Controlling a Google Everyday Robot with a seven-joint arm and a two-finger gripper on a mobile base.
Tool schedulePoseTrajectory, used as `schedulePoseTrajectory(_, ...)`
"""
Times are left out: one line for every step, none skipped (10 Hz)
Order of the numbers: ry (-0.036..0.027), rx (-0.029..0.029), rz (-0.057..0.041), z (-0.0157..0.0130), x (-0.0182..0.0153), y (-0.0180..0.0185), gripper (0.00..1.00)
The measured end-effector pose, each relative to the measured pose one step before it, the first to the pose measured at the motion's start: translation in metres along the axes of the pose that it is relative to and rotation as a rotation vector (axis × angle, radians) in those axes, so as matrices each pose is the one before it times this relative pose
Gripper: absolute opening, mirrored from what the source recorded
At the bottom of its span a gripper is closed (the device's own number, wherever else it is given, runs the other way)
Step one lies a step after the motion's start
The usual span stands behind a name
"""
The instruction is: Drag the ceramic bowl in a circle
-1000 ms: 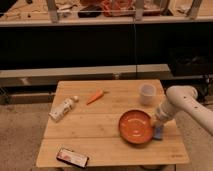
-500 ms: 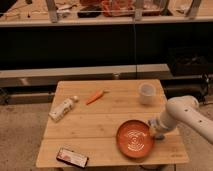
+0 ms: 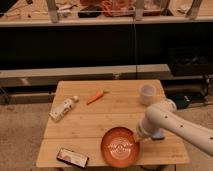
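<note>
The ceramic bowl (image 3: 120,146) is a wide, shallow orange-red bowl with pale rings inside. It sits on the wooden table (image 3: 100,125) near the front edge, a little right of the middle. My gripper (image 3: 138,136) comes in from the right on a white arm (image 3: 175,122) and rests at the bowl's right rim. Its tips are hidden behind the arm and the rim.
A small white cup (image 3: 146,93) stands at the table's back right. A carrot (image 3: 96,96) lies at the back middle, a white bottle (image 3: 64,108) on the left, and a flat packet (image 3: 72,158) at the front left corner. A blue item (image 3: 158,135) lies under the arm.
The bowl has slid forward and to the left, toward the table's front edge. My arm and gripper have moved with it.
</note>
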Motion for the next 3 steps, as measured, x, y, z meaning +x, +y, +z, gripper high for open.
schedulePoseTrajectory(-0.00168, 0.00999, -0.02804, 0.00149, 0.01316, -0.00497, 0.00)
schedulePoseTrajectory(-0.00147, 0.01579, -0.01465, 0.00125, 0.01455, 0.00005, 0.00)
schedulePoseTrajectory(0.00147, 0.01568, -0.00568, 0.00158, 0.01585, 0.00202, 0.00)
